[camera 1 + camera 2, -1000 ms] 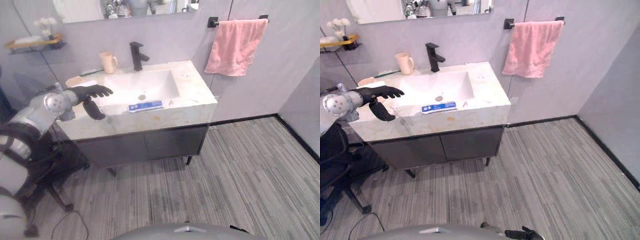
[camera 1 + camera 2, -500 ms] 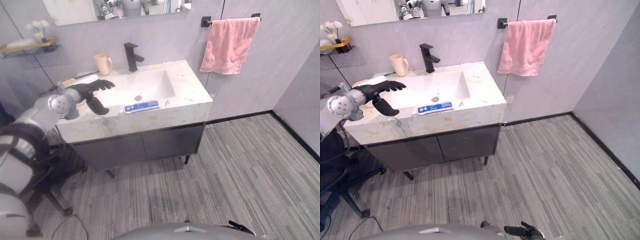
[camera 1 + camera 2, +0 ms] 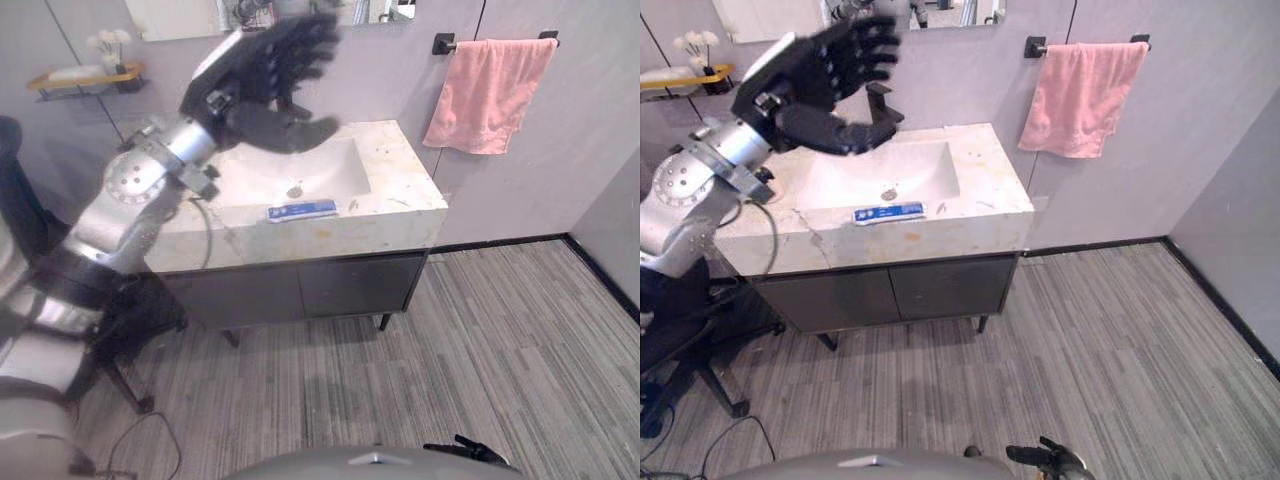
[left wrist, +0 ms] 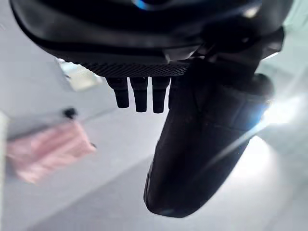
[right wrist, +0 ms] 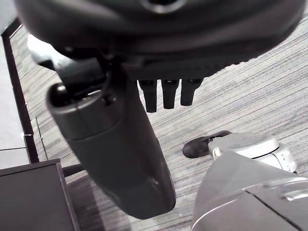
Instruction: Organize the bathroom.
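My left hand (image 3: 272, 72) is raised high above the white sink basin (image 3: 320, 168), open with its fingers spread and nothing in it. Its wrist view shows the thumb (image 4: 207, 144) and straight fingers (image 4: 139, 96) before the grey wall. A blue-and-white toothpaste tube (image 3: 302, 210) lies flat on the marble counter (image 3: 405, 200), along the basin's front edge. The black faucet (image 3: 884, 98) partly shows behind the hand. My right hand (image 5: 115, 144) hangs open over the striped floor.
A pink towel (image 3: 490, 92) hangs on a black bar on the wall to the right of the vanity. A wooden shelf (image 3: 85, 78) with white flowers is on the left wall. A dark chair (image 3: 25, 200) stands left of the dark cabinet (image 3: 300, 290).
My left hand has risen from low over the counter's left side to high above the basin, near the faucet, still open. The camera view has shifted slightly.
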Controlling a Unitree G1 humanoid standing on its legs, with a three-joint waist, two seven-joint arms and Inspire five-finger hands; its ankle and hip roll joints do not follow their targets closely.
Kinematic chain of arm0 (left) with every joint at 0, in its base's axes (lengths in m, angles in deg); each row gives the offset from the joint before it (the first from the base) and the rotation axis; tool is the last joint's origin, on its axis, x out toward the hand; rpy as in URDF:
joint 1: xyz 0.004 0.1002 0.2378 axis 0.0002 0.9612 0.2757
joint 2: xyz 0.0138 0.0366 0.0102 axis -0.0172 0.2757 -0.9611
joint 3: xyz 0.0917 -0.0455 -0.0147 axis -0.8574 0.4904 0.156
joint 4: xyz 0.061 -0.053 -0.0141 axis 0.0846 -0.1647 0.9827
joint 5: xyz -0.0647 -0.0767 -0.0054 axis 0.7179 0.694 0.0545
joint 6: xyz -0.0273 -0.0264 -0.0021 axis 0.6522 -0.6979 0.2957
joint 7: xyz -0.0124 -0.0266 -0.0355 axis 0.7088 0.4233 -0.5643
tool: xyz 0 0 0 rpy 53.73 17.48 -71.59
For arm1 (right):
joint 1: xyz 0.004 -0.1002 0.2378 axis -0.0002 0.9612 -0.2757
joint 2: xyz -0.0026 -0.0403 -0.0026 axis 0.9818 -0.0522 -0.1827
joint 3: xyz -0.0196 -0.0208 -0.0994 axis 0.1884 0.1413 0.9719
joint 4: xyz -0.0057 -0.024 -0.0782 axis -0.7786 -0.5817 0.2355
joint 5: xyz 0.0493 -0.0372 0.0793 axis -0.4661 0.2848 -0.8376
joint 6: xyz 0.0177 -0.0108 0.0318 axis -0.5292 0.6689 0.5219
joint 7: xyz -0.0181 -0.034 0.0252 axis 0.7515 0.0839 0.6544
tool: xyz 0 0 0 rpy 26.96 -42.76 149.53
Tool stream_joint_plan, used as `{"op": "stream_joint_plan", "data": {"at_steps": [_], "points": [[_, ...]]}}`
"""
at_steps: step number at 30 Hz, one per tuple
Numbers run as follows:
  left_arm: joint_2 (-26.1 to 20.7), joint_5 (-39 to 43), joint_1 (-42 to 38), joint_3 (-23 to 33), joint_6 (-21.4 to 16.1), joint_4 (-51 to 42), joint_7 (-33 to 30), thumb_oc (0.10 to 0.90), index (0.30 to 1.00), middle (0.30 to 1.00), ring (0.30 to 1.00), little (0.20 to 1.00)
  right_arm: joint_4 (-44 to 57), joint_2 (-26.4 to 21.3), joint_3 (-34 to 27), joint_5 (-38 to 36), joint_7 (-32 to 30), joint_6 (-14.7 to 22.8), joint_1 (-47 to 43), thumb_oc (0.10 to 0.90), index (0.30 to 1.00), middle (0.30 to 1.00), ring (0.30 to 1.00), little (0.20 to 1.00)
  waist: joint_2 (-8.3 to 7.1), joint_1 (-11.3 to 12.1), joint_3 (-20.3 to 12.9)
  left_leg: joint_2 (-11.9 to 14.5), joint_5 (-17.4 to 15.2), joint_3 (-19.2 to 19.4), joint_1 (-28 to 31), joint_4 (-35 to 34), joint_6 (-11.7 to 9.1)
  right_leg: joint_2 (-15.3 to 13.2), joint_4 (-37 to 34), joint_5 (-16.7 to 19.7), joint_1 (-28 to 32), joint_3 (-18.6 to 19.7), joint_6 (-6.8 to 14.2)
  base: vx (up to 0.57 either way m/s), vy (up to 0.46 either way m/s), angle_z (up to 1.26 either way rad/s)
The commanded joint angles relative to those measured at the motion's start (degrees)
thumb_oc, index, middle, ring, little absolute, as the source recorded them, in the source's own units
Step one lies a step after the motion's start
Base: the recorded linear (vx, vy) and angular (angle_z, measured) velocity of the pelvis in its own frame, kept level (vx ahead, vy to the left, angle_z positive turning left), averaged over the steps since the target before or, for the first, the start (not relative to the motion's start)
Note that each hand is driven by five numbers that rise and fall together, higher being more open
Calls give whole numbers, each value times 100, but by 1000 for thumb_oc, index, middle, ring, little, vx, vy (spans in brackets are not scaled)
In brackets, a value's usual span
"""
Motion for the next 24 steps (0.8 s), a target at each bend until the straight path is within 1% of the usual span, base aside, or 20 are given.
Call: {"op": "stream_joint_plan", "data": {"at_steps": [1, 3, 4, 5, 6, 7, 8, 10, 11, 13, 14, 15, 16, 17, 18, 19, 20, 21, 23, 24], "points": [[451, 1021, -571, 1127, 37, -786, -833, 800, 900, 900, 900, 900, -241, -217, -62, 238, -57, 114, -388, 800, 900, 900, 900, 900, 0, -13, -60, -268, -46, -124, -194, 12, 160, 154, 143, -391, 294, -321, 11, -94, -80, 4], [779, 1365, -78, 1528, 169, -1191, -702, 800, 900, 900, 900, 900, -192, -140, -105, 190, -99, 142, -348, 800, 900, 900, 900, 900, -26, 43, -43, -269, -38, -196, -201, 12, 170, 155, 145, -408, 309, -370, -11, -97, -90, 2], [1007, 1286, 367, 1779, 278, -1313, -373, 800, 900, 900, 900, 900, -150, -68, -150, 224, -132, 163, -313, 800, 900, 900, 900, 900, -51, 104, -23, -262, -33, -241, -209, 12, 174, 154, 139, -420, 324, -406, -30, -164, -125, 8], [1221, 1283, 977, 2017, 438, -1499, 186, 800, 900, 900, 900, 900, -117, 38, -208, 199, -218, 236, -256, 800, 900, 900, 900, 900, -66, 206, 27, -259, 42, -314, -243, 12, 185, 162, 150, -383, 315, -478, -55, -110, -107, 14], [1244, 1295, 1048, 2039, 453, -1526, 236, 800, 900, 900, 900, 900, -116, 42, -199, 189, -222, 236, -245, 800, 900, 900, 900, 900, -65, 209, 19, -261, -6, -335, -218, 12, 183, 163, 134, -423, 352, -482, -50, -167, -138, 28], [1511, 1406, 1663, 2252, 629, -1630, 815, 800, 900, 900, 900, 900, -70, 97, -217, 126, -269, 265, -197, 800, 900, 900, 900, 900, -90, 315, 60, -252, 69, -428, -269, 12, 182, 184, 120, -396, 340, -540, -85, -112, -129, 34], [1644, 1595, 2042, 2382, 835, -1614, 1211, 800, 900, 900, 900, 900, -47, 115, -255, 168, -260, 283, -156, 800, 900, 900, 900, 900, -107, 379, 85, -243, 80, -481, -277, 12, 176, 199, 85, -393, 361, -563, -101, -171, -166, 38], [1850, 1734, 2627, 2536, 1084, -1547, 1478, 800, 900, 900, 900, 900, -21, 127, -285, 159, -250, 335, -100, 800, 900, 900, 900, 900, -126, 481, 129, -219, 125, -565, -307, 12, 148, 225, 37, -377, 378, -613, -116, -83, -122, 30], [1885, 1762, 2734, 2551, 1142, -1512, 1568, 800, 900, 900, 900, 900, -10, 126, -284, 162, -248, 336, -89, 800, 900, 900, 900, 900, -129, 498, 130, -213, 80, -582, -285, 12, 139, 234, 22, -416, 409, -616, -113, -62, -109, 30], [2011, 1865, 3289, 2713, 1655, -1162, 2086, 800, 900, 900, 900, 900, 50, 79, -301, 259, -227, 343, -66, 800, 900, 900, 900, 900, -140, 599, 204, -152, 132, -615, -315, 12, 75, 266, -5, -416, 411, -672, -136, -103, -130, 28], [2040, 1726, 3507, 2747, 1981, -945, 2356, 800, 900, 900, 900, 900, 80, 37, -308, 282, -215, 335, -76, 800, 900, 900, 900, 900, -141, 646, 245, -115, 172, -615, -340, 12, 35, 282, -5, -412, 402, -708, -148, -181, -164, 21], [1992, 1252, 3895, 2700, 2146, -557, 2679, 800, 900, 900, 900, 900, 162, -43, -301, 243, -235, 298, -116, 800, 900, 900, 900, 900, -130, 725, 338, -35, 272, -596, -395, 12, -48, 305, -5, -393, 374, -795, -170, -154, -126, 11], [1975, 1142, 3970, 2679, 2252, -477, 2755, 800, 900, 900, 900, 900, 188, -65, -303, 250, -234, 288, -124, 800, 900, 900, 900, 900, -127, 740, 361, -16, 293, -585, -404, 12, -65, 309, -5, -391, 369, -820, -176, -167, -106, 8], [1918, 797, 4141, 2568, 2384, -206, 3054, 800, 900, 900, 900, 900, 237, -132, -301, 248, -248, 265, -160, 800, 900, 900, 900, 900, -112, 778, 423, 27, 357, -537, -422, 12, -104, 307, -5, -374, 353, -893, -180, -175, -72, 14], [1733, 637, 4439, 2403, 2416, 284, 3373, 800, 900, 900, 900, 900, 295, -271, -344, 282, -243, 219, -204, 800, 900, 900, 900, 900, -82, 821, 542, 73, 437, -428, -490, 106, -157, 278, -5, -327, 339, -997, -185, -214, -78, 23], [1690, 707, 4573, 2258, 2362, 679, 3561, 800, 900, 900, 900, 900, 326, -366, -364, 283, -218, 220, -206, 800, 900, 900, 900, 900, -76, 831, 623, 82, 425, -353, -574, 280, -179, 243, -5, -297, 333, -1066, -181, -185, -59, 19], [1690, 696, 4623, 2205, 2284, 889, 3734, 800, 900, 900, 900, 900, 330, -414, -377, 260, -202, 226, -211, 800, 900, 900, 900, 900, -81, 833, 660, 81, 397, -319, -631, 405, -186, 219, -5, -284, 331, -1102, -176, -169, -52, 9], [1623, 797, 4793, 2179, 2319, 1323, 3838, 800, 900, 900, 900, 900, 338, -542, -459, 179, -151, 225, -238, 800, 900, 900, 900, 900, -116, 829, 754, 52, 252, -212, -796, 834, -185, 132, -5, -246, 318, -1181, -171, -140, -45, 8], [1683, 865, 4996, 2200, 2025, 1991, 4413, 800, 900, 900, 900, 900, 318, -622, -578, 188, -87, 216, -286, 800, 900, 900, 900, 900, -186, 827, 818, -53, 46, -197, -889, 1268, -122, 47, -5, -173, 292, -1201, -157, -105, -26, 10], [1701, 936, 5195, 2242, 1737, 2418, 4715, 800, 900, 900, 900, 900, 316, -695, -630, 189, -48, 176, -327, 800, 900, 900, 900, 900, -225, 821, 852, -151, -87, -199, -939, 1550, -65, 1, -5, -119, 259, -1173, -141, -64, 5, 1]]}}
